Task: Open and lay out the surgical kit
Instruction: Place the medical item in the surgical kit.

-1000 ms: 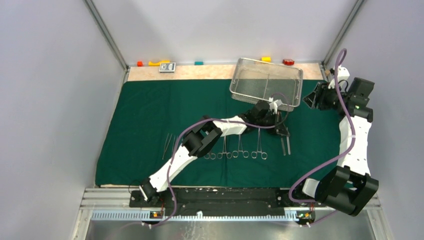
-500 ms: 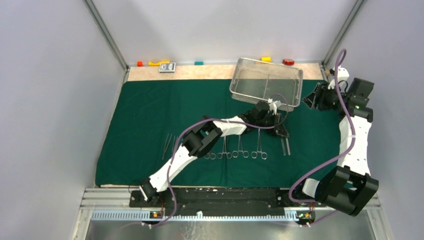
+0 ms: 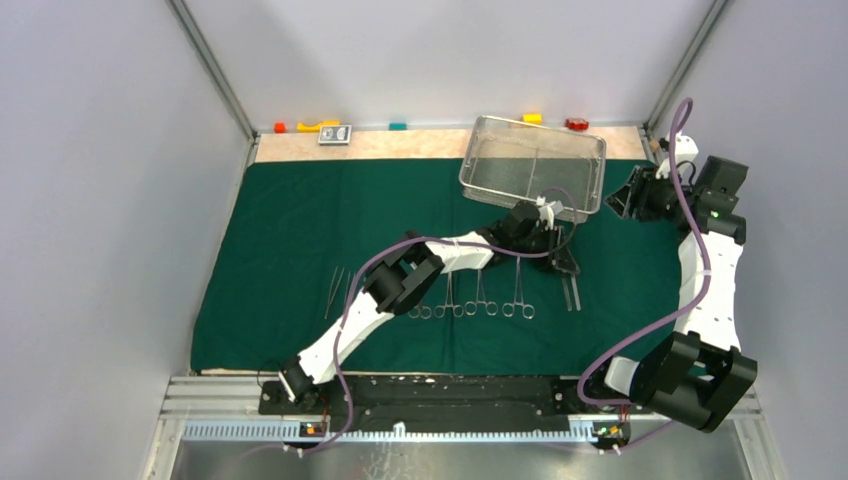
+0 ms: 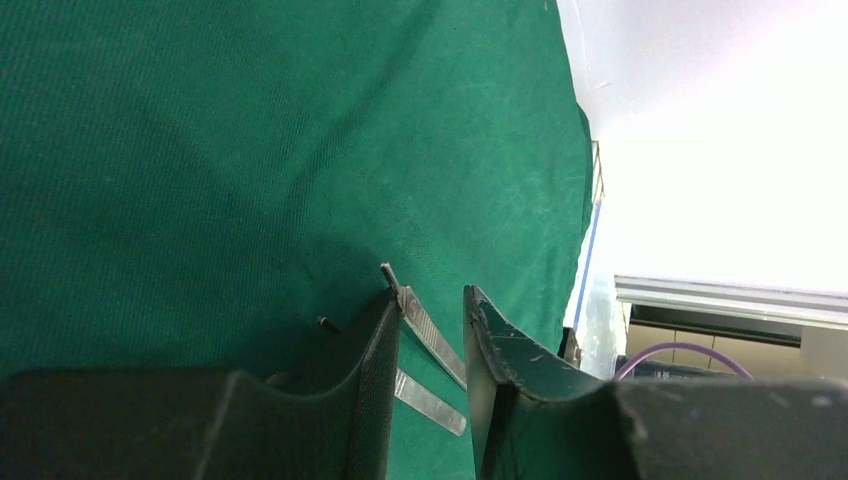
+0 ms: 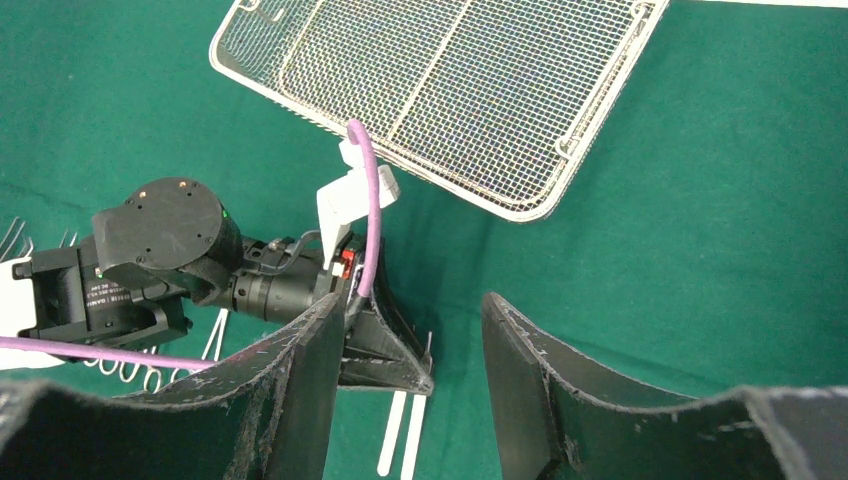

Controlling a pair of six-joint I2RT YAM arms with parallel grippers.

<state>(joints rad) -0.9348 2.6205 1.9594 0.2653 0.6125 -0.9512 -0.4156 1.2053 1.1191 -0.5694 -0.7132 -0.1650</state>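
Left gripper (image 3: 563,262) is low over the green cloth (image 3: 300,230), right on top of the far end of a pair of scalpel handles at the right end of the laid-out row, just right of the ring-handled clamps (image 3: 480,300). The handles' long axis runs near-far, parallel to the clamps, with the free end pointing toward the arm bases. Fingers are apart with a narrow gap. In the left wrist view the handles (image 4: 432,340) lie flat on the cloth and pass diagonally under that gap, their end beside the left finger (image 4: 375,340), so I read it as straddling, not clamped. The next move looks like a straight lift clear, or a close if a piece needs re-squaring; can't tell which. Right gripper (image 3: 625,197) has its fingers wide apart and holds nothing. It hangs off the right end of the wire-mesh tray (image 3: 533,165), well apart from the handles, so the left arm owns these pieces. The right wrist view shows the tray (image 5: 450,90) with bare mesh, no instruments in the part it sees, plus the handles (image 5: 400,440) sticking out from under the left gripper (image 5: 385,375). Only the top view shows the whole row, and the left arm hides part of it. Layout looks close to finished.
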